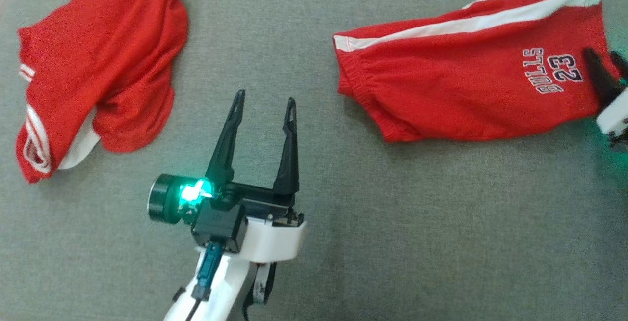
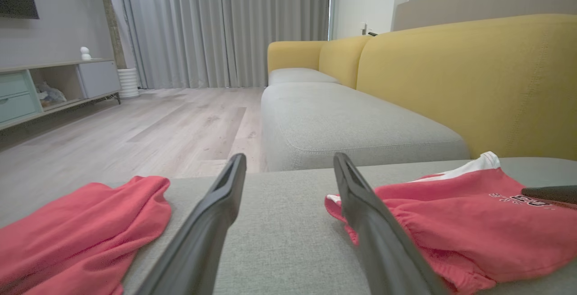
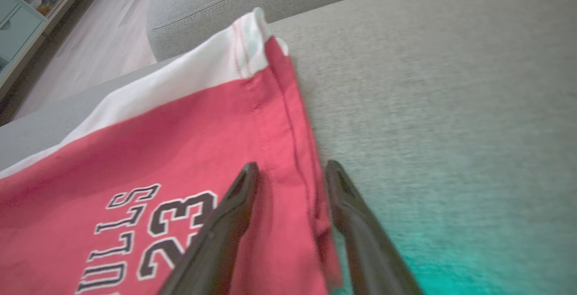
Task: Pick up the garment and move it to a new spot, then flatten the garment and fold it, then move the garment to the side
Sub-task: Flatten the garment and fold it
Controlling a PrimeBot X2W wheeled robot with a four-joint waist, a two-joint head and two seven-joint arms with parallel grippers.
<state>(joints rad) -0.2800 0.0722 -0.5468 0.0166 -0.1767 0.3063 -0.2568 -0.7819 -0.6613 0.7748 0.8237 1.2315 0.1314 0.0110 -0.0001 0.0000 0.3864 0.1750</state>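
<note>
Two red garments lie well apart on the grey fabric sofa seat point(image 1: 392, 237): a crumpled red garment with white trim point(image 1: 103, 61) to my left, red shorts with a white side stripe point(image 1: 441, 100) (printed BULLS 23) to my right. My left jaws gape empty between them; my right jaws stand parted astride the shorts' hem.
</note>
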